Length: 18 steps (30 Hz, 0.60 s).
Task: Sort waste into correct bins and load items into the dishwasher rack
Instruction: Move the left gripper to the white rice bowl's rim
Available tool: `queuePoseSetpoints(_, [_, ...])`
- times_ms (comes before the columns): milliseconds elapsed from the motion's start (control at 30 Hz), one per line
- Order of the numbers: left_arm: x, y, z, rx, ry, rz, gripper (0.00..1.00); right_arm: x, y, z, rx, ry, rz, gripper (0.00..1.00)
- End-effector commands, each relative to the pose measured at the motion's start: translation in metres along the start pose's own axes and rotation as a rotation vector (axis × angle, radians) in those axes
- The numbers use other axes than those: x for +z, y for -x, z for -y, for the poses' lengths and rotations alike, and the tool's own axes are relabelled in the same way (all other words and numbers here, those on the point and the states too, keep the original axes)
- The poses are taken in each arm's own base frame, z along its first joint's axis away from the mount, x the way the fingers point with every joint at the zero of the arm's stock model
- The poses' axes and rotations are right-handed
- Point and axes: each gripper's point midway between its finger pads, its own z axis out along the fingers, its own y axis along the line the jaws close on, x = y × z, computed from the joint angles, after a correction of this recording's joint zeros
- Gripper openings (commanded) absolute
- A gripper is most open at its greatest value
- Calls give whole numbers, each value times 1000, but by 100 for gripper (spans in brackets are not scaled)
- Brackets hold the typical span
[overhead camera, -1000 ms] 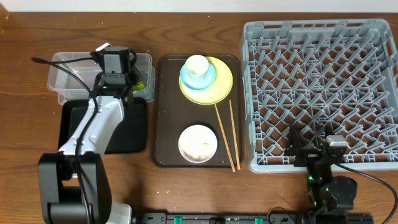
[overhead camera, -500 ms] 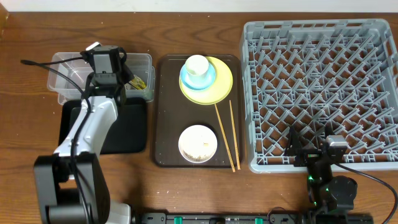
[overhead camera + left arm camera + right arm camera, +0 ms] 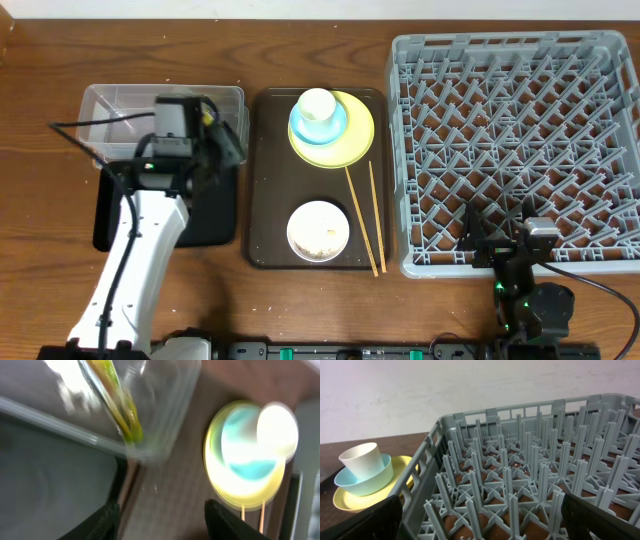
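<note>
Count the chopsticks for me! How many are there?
2. One chopstick lies beside the white bowl; the other chopstick lies nearer the rack. Both rest on the brown tray, below the yellow plate.

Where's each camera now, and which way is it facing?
Overhead: above the table, looking straight down; left arm, right arm show.
Left wrist: over the clear tub, blurred, facing the yellow plate; left claw at bottom.
Right wrist: low beside the rack, looking across it; right claw at bottom.
Shared: all see the yellow plate.
</note>
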Motion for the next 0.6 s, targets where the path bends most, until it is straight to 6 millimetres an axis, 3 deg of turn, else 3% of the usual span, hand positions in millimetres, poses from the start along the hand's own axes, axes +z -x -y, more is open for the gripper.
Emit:
queuePoseSetpoints(0, [-2, -26, 14, 37, -27, -84, 57, 0, -1, 3, -13, -13, -4, 99])
queuePoseSetpoints(567, [-5, -118, 66, 289, -70, -296, 57, 0, -1, 3, -13, -13, -4, 99])
